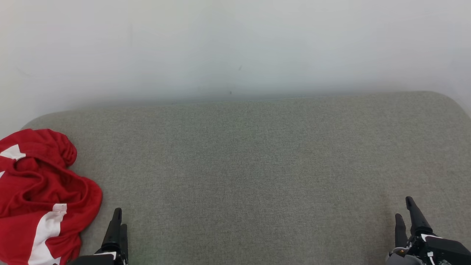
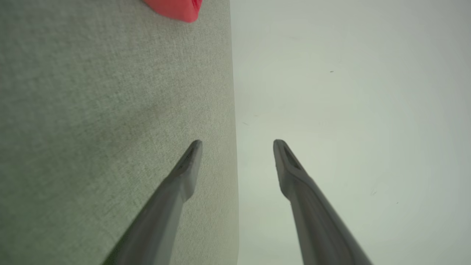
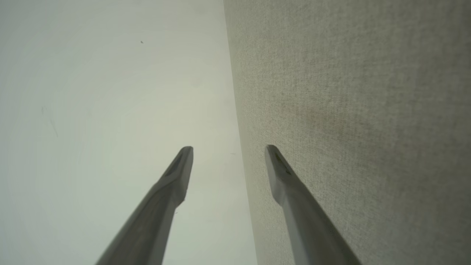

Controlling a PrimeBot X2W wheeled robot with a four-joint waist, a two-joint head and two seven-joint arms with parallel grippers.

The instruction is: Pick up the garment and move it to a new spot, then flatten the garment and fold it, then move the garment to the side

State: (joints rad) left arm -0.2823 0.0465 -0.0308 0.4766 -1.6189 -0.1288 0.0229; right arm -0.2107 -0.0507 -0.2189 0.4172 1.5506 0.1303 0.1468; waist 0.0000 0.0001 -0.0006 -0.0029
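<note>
A crumpled red garment (image 1: 40, 191) with white patches lies bunched at the left end of the grey fabric surface (image 1: 250, 165); a corner of the garment (image 2: 176, 9) peeks in at the top of the left wrist view. My left gripper (image 1: 119, 221) rests at the lower left, just right of the garment and apart from it, open (image 2: 237, 145) with nothing between its fingers. My right gripper (image 1: 404, 209) sits at the lower right, far from the garment, also open (image 3: 228, 151) and empty.
A plain white wall (image 1: 235, 48) rises behind the grey surface's far edge. The surface's rounded corners show at the far left and far right. Broad bare fabric stretches between the two grippers.
</note>
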